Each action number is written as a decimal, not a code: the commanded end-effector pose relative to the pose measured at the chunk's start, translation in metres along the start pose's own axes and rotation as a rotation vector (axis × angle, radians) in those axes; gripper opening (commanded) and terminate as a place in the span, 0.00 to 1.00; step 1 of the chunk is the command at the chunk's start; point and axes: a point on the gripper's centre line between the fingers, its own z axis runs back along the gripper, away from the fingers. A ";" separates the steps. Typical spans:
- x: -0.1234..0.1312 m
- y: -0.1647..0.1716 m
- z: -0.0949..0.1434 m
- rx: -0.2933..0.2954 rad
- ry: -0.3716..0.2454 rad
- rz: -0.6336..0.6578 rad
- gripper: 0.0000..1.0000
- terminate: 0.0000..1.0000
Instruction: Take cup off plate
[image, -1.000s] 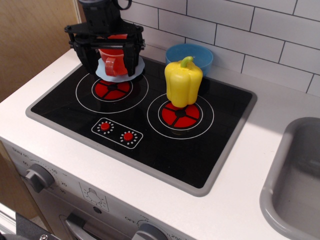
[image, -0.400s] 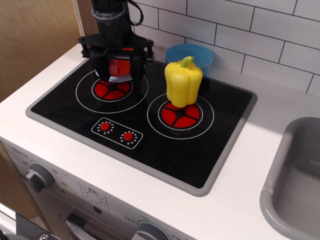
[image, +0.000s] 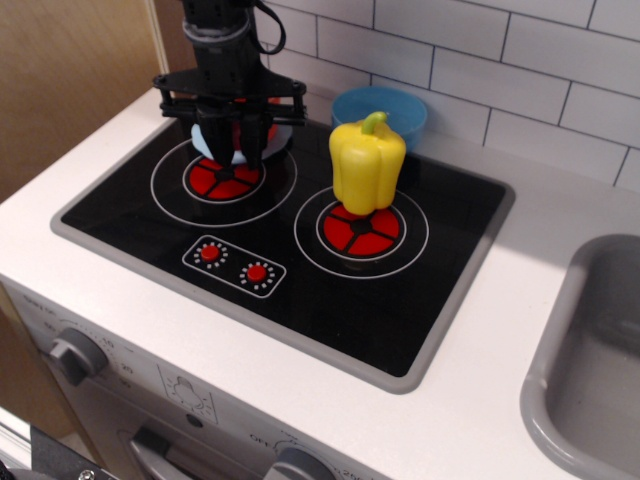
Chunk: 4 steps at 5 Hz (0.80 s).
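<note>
The pale blue plate (image: 202, 141) lies at the back of the left burner on the black toy stove. The red-orange cup (image: 240, 131) stands on it, mostly hidden; only bits of red show between the black fingers. My gripper (image: 240, 152) hangs straight down over the plate. Its fingers are drawn in close on both sides of the cup and seem to press on it. The cup still rests on the plate.
A yellow pepper (image: 367, 165) stands on the right burner. A deeper blue bowl (image: 398, 106) sits behind it by the tiled wall. A grey sink (image: 590, 360) is at the right. A wooden panel (image: 70, 80) rises at the left.
My gripper has come down over the cup and shifted a little right. Its fingers, wide apart a second ago, have closed in around the cup.
</note>
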 end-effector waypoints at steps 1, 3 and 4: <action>0.007 -0.002 0.056 -0.034 -0.159 0.003 0.00 0.00; -0.032 -0.006 0.056 -0.053 -0.087 -0.113 0.00 0.00; -0.054 -0.008 0.056 -0.062 -0.049 -0.173 0.00 0.00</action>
